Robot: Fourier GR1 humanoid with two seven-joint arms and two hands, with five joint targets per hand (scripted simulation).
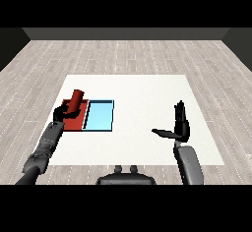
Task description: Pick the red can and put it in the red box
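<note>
We see a white tabletop [142, 93], square-edged and plain, set on a floor [123, 54] of pale grey wood planks that run out to dark walls [123, 33] at the far side of the room. Near the tabletop's left edge two trays lie side by side, touching: the red tray [74, 124] on the outside, the light blue tray [99, 117] toward the middle, with a dark rim.

We note the left hand [61, 112] over the red tray, its fingers curled round the lower part of the red can [76, 101]. The can stands tilted, its top leaning away and slightly right, above the far part of the red tray. We cannot tell whether its base touches the tray.

We find the right hand [180, 128] well apart from the trays, over the bare right side of the tabletop, holding nothing: fingers straight and pointing up, thumb stretched out to the left, spread wide
</note>
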